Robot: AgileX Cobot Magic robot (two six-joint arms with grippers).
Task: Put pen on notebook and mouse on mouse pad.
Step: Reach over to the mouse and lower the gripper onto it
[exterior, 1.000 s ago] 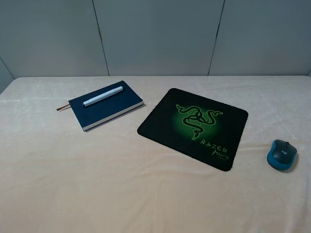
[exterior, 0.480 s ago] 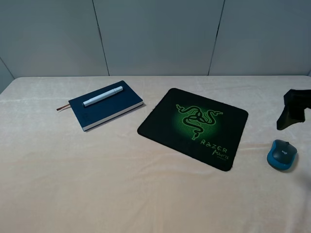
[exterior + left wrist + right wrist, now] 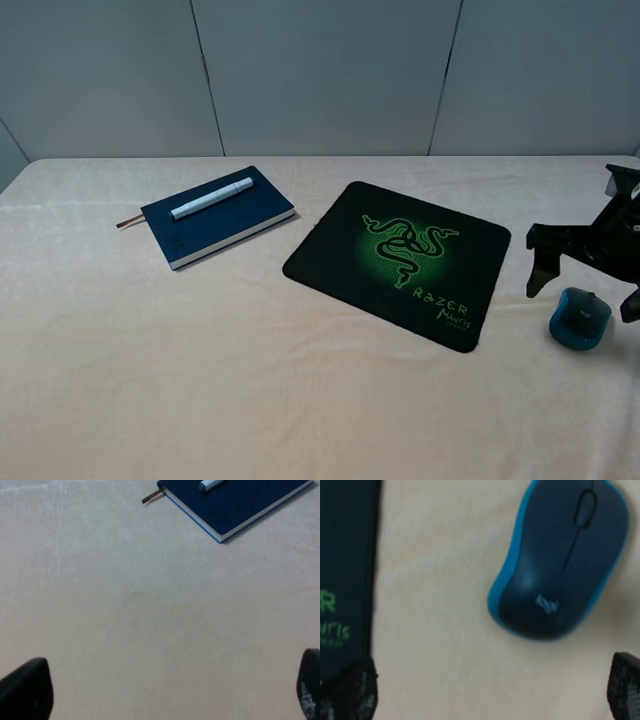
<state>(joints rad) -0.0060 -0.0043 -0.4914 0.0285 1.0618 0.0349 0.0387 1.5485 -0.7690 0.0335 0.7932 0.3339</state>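
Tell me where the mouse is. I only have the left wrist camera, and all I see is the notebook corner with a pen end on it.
Observer: The mouse sits on the tablecloth, off the mouse pad, to its right in the high view.
Operator: Is the right gripper on it?
Observer: The right gripper hangs open over the mouse, not closed on it.
Operator: Is the whole pen on the notebook?
Observer: Yes, the pen lies fully on the notebook cover.
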